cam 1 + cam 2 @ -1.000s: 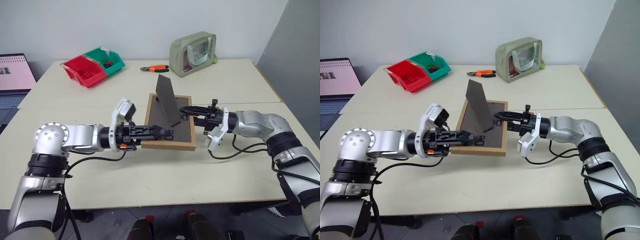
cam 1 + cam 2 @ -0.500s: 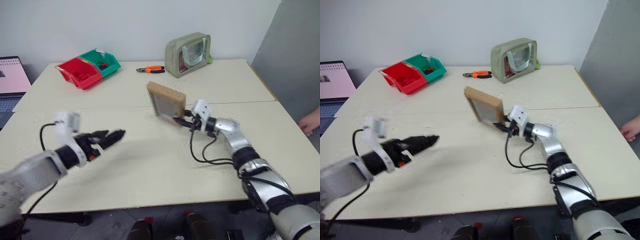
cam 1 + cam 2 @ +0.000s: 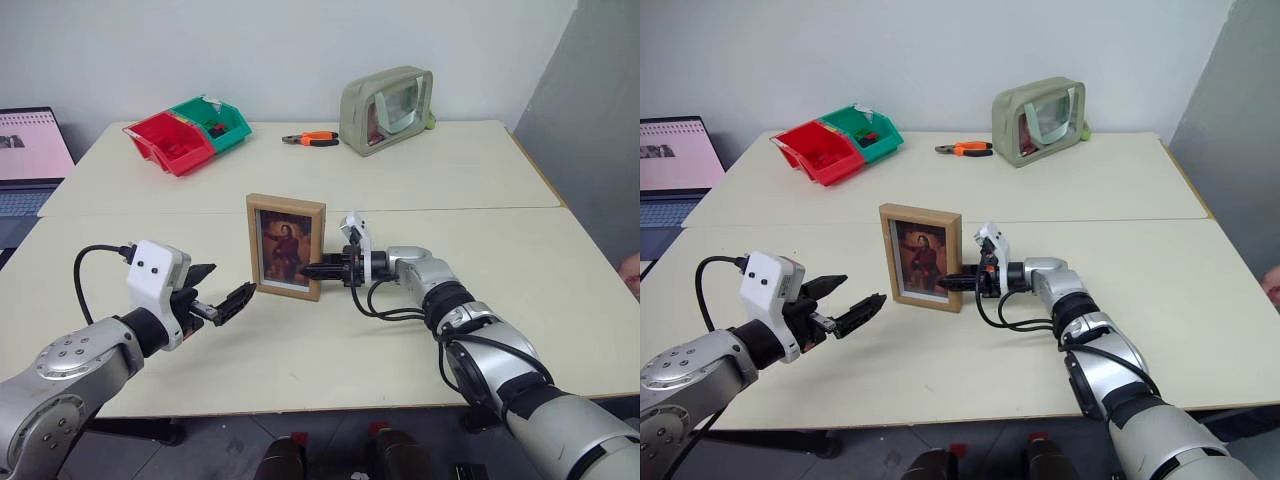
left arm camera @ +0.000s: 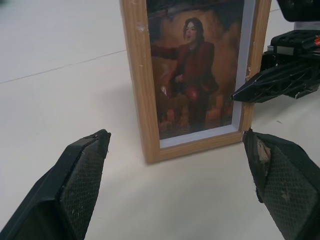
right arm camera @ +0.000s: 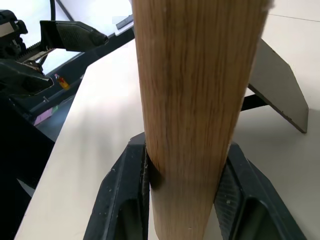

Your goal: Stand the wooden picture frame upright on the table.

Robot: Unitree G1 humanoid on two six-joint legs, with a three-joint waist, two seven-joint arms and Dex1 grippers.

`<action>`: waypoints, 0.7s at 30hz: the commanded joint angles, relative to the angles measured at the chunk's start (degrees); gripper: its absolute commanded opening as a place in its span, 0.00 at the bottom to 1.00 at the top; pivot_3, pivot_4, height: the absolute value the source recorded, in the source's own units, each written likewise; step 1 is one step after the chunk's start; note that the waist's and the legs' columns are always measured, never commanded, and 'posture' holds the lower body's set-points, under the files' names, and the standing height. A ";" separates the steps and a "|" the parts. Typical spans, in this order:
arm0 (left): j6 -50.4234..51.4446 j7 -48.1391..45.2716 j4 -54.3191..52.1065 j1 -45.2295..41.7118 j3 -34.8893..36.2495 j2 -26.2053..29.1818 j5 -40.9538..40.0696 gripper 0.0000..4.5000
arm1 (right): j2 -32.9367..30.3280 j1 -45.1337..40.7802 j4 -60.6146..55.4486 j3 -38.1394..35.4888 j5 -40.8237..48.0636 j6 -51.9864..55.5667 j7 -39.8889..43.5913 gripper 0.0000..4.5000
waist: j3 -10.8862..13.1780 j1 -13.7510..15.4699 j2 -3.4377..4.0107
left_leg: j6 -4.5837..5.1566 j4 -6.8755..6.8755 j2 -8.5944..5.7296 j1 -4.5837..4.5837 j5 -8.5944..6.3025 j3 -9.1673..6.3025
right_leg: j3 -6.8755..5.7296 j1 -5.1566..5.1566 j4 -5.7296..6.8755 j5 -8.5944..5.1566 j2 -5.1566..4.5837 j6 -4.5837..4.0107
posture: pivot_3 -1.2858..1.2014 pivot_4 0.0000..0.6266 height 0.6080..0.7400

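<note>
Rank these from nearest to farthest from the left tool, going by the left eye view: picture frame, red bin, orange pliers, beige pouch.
From the left tool:
1. Wooden picture frame, upright just ahead of it, to its right.
2. Red bin, far left of the table.
3. Orange pliers, far edge, centre.
4. Beige pouch, far edge, further right.

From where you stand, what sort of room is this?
Probably a workshop or lab bench: a plain table against a bare wall, with red and green parts bins, orange-handled pliers and a laptop at the side.
</note>
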 commanded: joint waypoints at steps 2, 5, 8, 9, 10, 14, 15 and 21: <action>-0.54 -2.31 1.73 -0.30 -0.27 -0.65 3.19 1.00 | 0.29 2.87 -0.64 -0.60 -2.59 -1.14 -1.93 0.44 | -0.01 -0.01 -0.01 | 0.00 -0.03 0.00 0.10 0.00 0.01 | 0.00 0.09 0.00 0.00 0.01 0.00 | 0.52 0.24 1.00; -0.39 -3.83 4.66 -2.92 -0.20 -0.62 3.87 1.00 | -1.15 4.77 -3.22 -0.99 -3.19 0.09 -1.54 0.57 | -0.01 0.15 -0.02 | 0.00 -0.04 -0.01 0.23 0.00 -0.05 | -0.04 0.28 -0.04 -0.01 0.17 0.00 | 0.52 0.24 1.00; -1.54 -5.91 7.58 -3.57 -1.97 -0.37 7.47 1.00 | -3.91 8.18 -7.63 -0.34 -4.41 1.15 -0.52 0.70 | -0.01 0.02 -0.01 | 0.00 -0.03 -0.01 0.21 0.00 -0.02 | 0.00 0.28 -0.07 -0.01 0.26 0.01 | 0.52 0.24 1.00; -1.92 -6.89 8.19 -3.61 -2.41 -0.36 8.37 1.00 | -5.74 10.21 -10.74 -0.07 -4.80 2.14 -0.23 0.76 | -0.01 0.04 -0.01 | 0.00 -0.04 0.00 0.22 0.00 0.00 | 0.01 0.28 -0.07 -0.01 0.25 0.01 | 0.52 0.24 1.00; -2.05 -7.57 8.65 -3.94 -2.67 -0.44 8.99 1.00 | -7.36 11.91 -13.59 0.07 -5.11 3.13 -0.18 0.83 | -0.01 0.11 -0.01 | -0.01 -0.04 0.00 0.22 -0.01 -0.01 | 0.00 0.29 -0.09 -0.02 0.25 0.01 | 0.52 0.24 1.00; 0.13 -9.79 11.06 -6.92 -0.58 -0.47 7.04 1.00 | -15.53 19.98 -28.28 0.07 -6.66 7.03 -3.76 0.99 | -0.01 0.62 -0.01 | -0.02 -0.06 0.04 0.21 -0.02 -0.11 | -0.04 0.37 -0.18 -0.02 0.22 0.02 | 0.52 0.24 1.00; 1.25 -10.41 12.04 -8.12 0.15 0.03 6.16 1.00 | -17.81 22.20 -33.48 -0.40 -6.29 8.77 -4.10 0.99 | -0.01 0.85 -0.02 | -0.02 -0.05 0.03 0.21 -0.02 -0.15 | -0.04 0.40 -0.18 -0.03 0.19 0.04 | 0.52 0.24 1.00; 4.35 -19.62 19.86 -13.15 2.62 6.29 4.99 1.00 | -25.50 27.84 -60.70 -5.08 3.48 32.68 -7.38 0.99 | 0.01 0.89 0.01 | -0.02 -0.06 0.01 0.20 -0.02 -0.14 | -0.06 0.42 -0.31 -0.17 0.22 0.29 | 0.52 0.24 1.00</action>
